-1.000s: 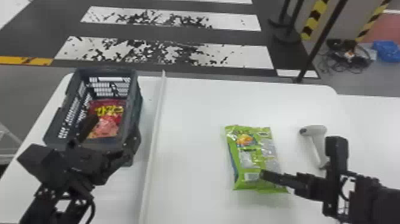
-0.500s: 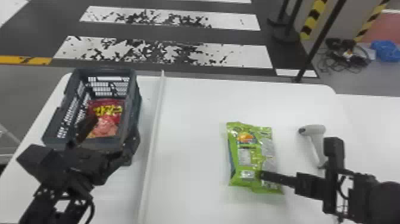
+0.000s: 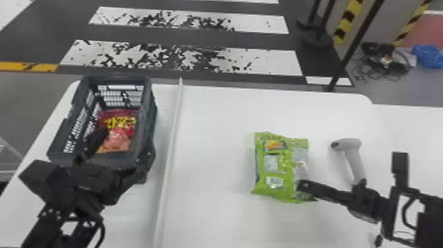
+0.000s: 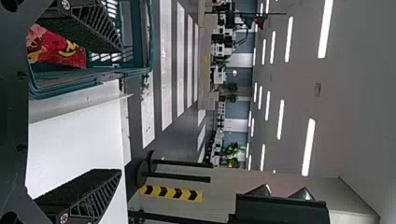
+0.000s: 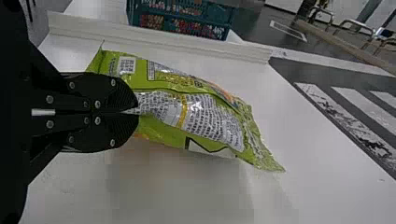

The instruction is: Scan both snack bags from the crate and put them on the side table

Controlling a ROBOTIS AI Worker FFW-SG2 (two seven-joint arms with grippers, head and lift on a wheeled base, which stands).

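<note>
In the head view my right gripper (image 3: 301,186) holds the green snack bag (image 3: 280,168) by its right edge, over the white table, barcode side facing up. The right wrist view has the same gripper (image 5: 135,112) pinched on the green bag (image 5: 201,114), which sticks out past the fingertips. My left gripper (image 3: 122,145) is at the near end of the dark crate (image 3: 113,162), where the red snack bag (image 3: 120,127) lies. In the left wrist view the left gripper (image 4: 120,112) has its fingers wide apart, the red bag (image 4: 60,51) beside one.
A grey handheld scanner (image 3: 352,155) lies right of the green bag, close to the right gripper. A raised white strip (image 3: 169,158) runs between crate and green bag. A further white table surface (image 3: 412,132) adjoins at the right.
The right gripper has moved slightly up and closed on the green bag, whose face and lower edge have shifted a little. The left arm has stayed almost still.
</note>
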